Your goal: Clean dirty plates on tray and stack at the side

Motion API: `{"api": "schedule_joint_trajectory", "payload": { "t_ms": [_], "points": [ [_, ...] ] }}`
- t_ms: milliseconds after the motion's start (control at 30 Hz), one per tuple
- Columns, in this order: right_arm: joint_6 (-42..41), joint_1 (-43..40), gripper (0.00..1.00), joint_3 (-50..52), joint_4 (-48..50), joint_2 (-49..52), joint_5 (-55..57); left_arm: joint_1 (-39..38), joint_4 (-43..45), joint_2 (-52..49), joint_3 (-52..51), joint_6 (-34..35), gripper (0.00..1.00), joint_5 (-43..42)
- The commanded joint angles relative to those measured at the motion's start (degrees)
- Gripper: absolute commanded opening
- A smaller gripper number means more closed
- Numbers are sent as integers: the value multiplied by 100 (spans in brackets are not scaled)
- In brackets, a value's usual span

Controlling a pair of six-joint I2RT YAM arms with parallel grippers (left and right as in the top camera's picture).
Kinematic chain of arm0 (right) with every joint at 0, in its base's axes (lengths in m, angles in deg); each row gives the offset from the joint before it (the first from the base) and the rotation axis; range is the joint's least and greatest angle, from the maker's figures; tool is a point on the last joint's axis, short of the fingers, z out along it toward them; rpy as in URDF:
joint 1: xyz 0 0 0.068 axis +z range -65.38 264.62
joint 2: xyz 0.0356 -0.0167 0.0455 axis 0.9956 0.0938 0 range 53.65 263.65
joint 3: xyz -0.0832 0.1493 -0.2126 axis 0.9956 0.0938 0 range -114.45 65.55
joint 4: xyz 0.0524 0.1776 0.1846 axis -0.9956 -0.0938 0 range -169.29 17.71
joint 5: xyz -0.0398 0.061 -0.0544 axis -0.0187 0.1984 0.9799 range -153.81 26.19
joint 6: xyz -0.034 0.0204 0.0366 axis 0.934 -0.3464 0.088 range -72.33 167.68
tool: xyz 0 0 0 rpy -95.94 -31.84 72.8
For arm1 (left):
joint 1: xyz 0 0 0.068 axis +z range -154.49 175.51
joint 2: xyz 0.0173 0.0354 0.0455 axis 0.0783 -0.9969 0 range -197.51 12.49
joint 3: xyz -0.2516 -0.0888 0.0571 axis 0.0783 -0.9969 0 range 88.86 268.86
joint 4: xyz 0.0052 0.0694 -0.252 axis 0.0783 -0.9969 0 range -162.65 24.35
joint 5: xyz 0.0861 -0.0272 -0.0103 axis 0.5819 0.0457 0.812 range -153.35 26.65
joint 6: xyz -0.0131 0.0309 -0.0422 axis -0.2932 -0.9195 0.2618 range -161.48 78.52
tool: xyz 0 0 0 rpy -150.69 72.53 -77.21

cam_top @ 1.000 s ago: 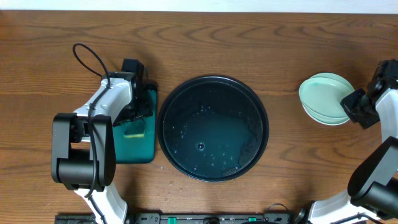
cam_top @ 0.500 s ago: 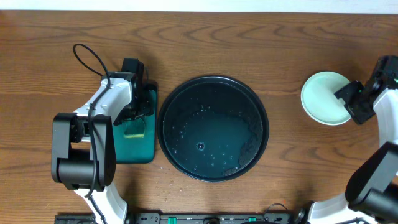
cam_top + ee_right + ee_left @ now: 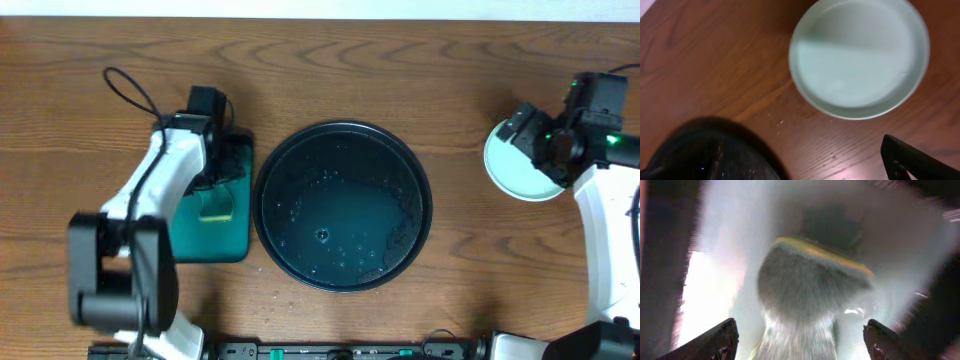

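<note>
The plates lie in a pile on the table right of the tray, and only the top pale mint one shows, wiped clean. My right gripper hovers over the pile's right part, open, with nothing between its fingers. The black round tray sits in the middle, holding only water drops. My left gripper hangs open over a yellow-edged sponge, which is blurred in the left wrist view and lies between the spread fingers.
A dark green rectangular sponge tray lies just left of the black tray, with the sponge in it. Bare wooden table surrounds both trays and the plates. A black cable loops behind the left arm.
The top plate went from offset to squarely on the pile. My right gripper opened, let it go and drew back up. The left arm shifted slightly over the sponge tray.
</note>
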Motion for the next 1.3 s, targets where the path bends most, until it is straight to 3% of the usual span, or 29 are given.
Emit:
{"api": "schedule_joint_trajectory", "payload": {
  "t_ms": [0, 300, 400, 733, 933, 1267],
  "points": [
    [358, 295, 99, -20, -22, -179, 20, -9, -127, 874, -22, -76, 81, 26],
    [1145, 883, 99, -20, 79, -656, 407, -61, -549, 3333, -22, -529, 81, -103],
    [1174, 944, 99, -20, 76, -791, 643, -225, -645, 4249, -22, -815, 81, -358],
    [1172, 940, 99, -11, -234, -791, 634, -562, -1158, 6929, -22, -828, 82, -361],
    [1174, 940, 99, -11, -483, -789, 634, -562, -1460, 7635, -22, -828, 82, -317],
    [1172, 940, 99, -11, -496, -789, 634, -562, -1670, 7641, -22, -826, 82, -319]
  ]
}}
